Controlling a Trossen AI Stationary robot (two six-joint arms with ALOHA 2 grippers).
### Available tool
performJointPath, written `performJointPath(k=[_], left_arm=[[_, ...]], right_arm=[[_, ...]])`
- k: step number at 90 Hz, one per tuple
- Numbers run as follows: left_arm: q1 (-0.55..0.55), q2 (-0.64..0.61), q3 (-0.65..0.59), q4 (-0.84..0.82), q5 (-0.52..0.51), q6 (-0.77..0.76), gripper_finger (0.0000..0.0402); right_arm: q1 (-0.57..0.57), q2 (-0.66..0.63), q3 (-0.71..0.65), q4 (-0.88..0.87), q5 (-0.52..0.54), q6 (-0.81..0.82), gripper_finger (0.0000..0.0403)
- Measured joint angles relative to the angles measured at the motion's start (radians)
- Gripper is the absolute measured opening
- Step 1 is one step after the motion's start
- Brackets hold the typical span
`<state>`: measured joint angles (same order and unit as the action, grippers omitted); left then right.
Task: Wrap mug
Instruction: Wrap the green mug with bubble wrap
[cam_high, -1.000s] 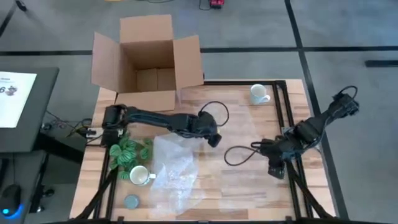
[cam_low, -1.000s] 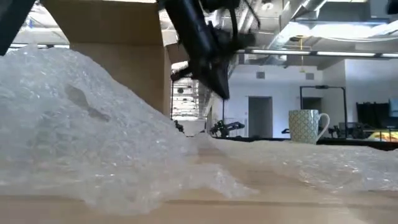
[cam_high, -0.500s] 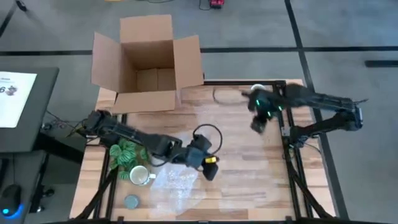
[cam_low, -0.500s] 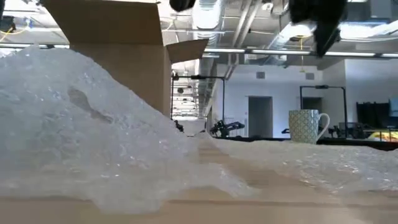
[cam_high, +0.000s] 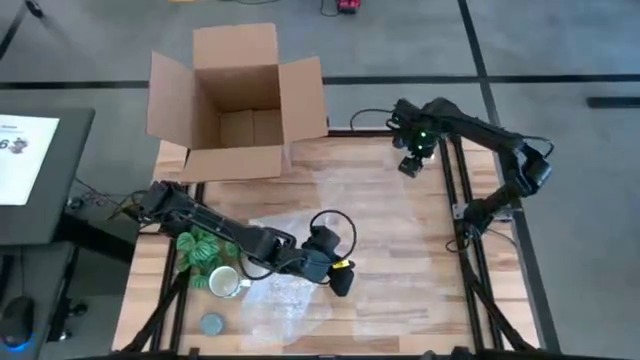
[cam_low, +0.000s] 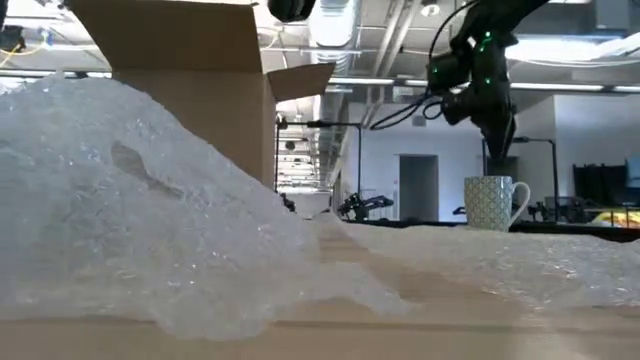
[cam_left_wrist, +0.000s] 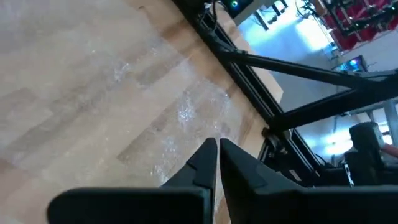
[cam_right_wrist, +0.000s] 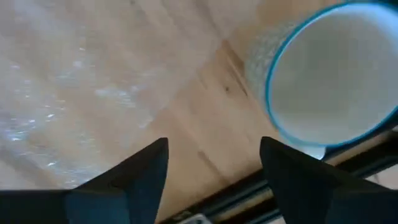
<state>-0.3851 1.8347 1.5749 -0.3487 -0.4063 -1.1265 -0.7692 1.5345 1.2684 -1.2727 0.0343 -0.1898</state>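
A white patterned mug (cam_low: 495, 203) with a blue rim (cam_right_wrist: 329, 74) stands upright on the table's far right part; in the high view my right gripper hides it. My right gripper (cam_low: 497, 140) hangs open just above it, fingers pointing down (cam_right_wrist: 214, 162). A clear bubble wrap sheet (cam_high: 290, 300) lies spread over the table's middle and near part (cam_low: 150, 200). My left gripper (cam_high: 340, 278) hovers shut over the wrap's right edge (cam_left_wrist: 217, 149). Another cream mug (cam_high: 225, 282) with a darker inside stands at the near left.
An open cardboard box (cam_high: 240, 110) stands at the far left. A green patterned bundle (cam_high: 205, 248) lies beside the cream mug, with a grey-blue disc (cam_high: 211, 323) at the near left corner. A dark frame rail (cam_high: 455, 190) runs along the table's right edge.
My right gripper has swung from the table's right near side up to the far right, ending above the patterned mug. My left gripper has gone from the table's middle toward the near edge, over the bubble wrap.
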Motion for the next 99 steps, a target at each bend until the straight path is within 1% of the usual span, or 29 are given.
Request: performJointPath(k=[11, 16, 28, 36, 46, 52, 57, 62, 66, 78, 85, 92, 99], left_arm=[[0.0, -0.002, 0.0, 0.001, -0.02, -0.008, 0.0], [0.0, -0.001, 0.0, 0.001, -0.035, -0.008, 0.0], [0.002, -0.002, 0.0, 0.001, -0.054, -0.01, 0.0], [0.003, -0.001, -0.002, 0.002, -0.058, -0.035, 0.0], [0.003, -0.001, -0.006, 0.001, -0.067, -0.065, 0.0], [0.0, -0.001, -0.007, 0.002, -0.07, -0.072, 0.0], [-0.001, -0.001, -0.007, 0.001, -0.07, -0.075, 0.0], [-0.002, -0.001, -0.007, 0.0, -0.07, -0.071, 0.0], [-0.003, -0.001, -0.007, 0.0, -0.07, -0.061, 0.0], [-0.003, -0.001, -0.007, 0.0, -0.071, -0.021, 0.0], [-0.002, -0.001, -0.007, -0.001, -0.071, 0.003, 0.0], [-0.002, -0.001, -0.007, -0.001, -0.071, 0.03, 0.0], [-0.002, -0.001, -0.007, -0.001, -0.071, 0.056, 0.0]], right_arm=[[-0.007, 0.019, 0.0, 0.08, 0.046, -0.01, 0.0242], [-0.016, 0.038, 0.0, 0.109, 0.051, -0.02, 0.0239], [-0.034, 0.107, 0.0, 0.126, 0.063, -0.021, 0.0229], [-0.037, 0.155, 0.0, 0.125, 0.085, -0.022, 0.0213], [-0.037, 0.194, 0.0, 0.123, 0.092, -0.039, 0.017], [-0.037, 0.202, 0.0, 0.118, 0.096, -0.046, 0.0128], [-0.037, 0.201, 0.0, 0.105, 0.096, -0.053, 0.0083], [-0.037, 0.185, 0.0, 0.093, 0.1, -0.063, 0.0034], [-0.034, 0.163, -0.001, 0.078, 0.095, -0.066, 0.0017], [-0.017, 0.051, -0.001, 0.032, 0.113, -0.041, 0.0011], [0.02, -0.031, -0.001, -0.033, 0.113, -0.008, 0.0006], [0.098, -0.117, -0.001, -0.124, 0.094, 0.054, 0.0006], [0.209, -0.183, 0.001, -0.209, 0.041, 0.142, 0.0004]])
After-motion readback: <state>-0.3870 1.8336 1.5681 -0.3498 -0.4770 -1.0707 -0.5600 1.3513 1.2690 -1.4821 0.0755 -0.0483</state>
